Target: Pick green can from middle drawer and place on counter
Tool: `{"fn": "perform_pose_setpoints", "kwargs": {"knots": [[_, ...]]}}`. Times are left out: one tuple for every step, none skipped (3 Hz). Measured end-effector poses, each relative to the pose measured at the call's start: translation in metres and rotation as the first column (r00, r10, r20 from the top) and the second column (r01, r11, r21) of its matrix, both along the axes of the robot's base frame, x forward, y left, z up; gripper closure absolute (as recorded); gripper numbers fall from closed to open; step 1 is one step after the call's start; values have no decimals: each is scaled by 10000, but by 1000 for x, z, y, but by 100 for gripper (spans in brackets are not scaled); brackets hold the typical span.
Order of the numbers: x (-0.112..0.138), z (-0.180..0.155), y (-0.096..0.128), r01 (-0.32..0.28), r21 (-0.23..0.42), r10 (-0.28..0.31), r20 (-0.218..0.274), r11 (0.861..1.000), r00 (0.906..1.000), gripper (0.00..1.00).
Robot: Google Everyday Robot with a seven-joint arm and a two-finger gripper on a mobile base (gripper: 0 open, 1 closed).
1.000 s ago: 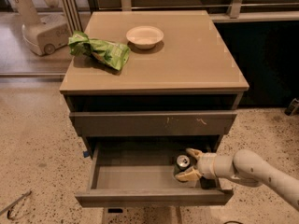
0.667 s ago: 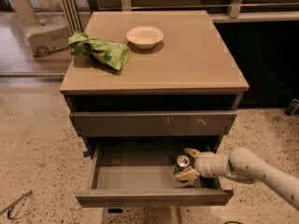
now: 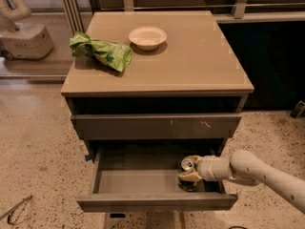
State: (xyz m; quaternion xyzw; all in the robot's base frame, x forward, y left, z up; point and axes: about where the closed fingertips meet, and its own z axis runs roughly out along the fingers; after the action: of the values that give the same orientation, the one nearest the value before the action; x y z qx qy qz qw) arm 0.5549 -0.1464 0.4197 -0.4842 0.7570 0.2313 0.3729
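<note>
The green can point(image 3: 188, 165) stands in the right front part of the open middle drawer point(image 3: 157, 202), its silver top facing up. My gripper point(image 3: 190, 171) reaches in from the right, with its pale fingers point(image 3: 189, 177) closed on either side of the can. The can is still low inside the drawer. The tan counter point(image 3: 200, 61) lies above, on top of the grey cabinet.
A bright green snack bag point(image 3: 102, 51) and a white bowl point(image 3: 147, 36) sit on the counter's back left. The scratched upper drawer front point(image 3: 157, 126) is closed just above the can. A white machine base point(image 3: 26, 39) stands at far left on the floor.
The gripper and can sit at nearly the same spot in the drawer. The fingers have closed further around the can.
</note>
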Motion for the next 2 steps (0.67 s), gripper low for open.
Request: {"fn": "perform_pose_setpoints", "kwargs": {"knots": [[0,0,0,-2,0,2,1,10000,10000,90],[-7,20,5,-282,24,282,76,9996,9996,100]]}}
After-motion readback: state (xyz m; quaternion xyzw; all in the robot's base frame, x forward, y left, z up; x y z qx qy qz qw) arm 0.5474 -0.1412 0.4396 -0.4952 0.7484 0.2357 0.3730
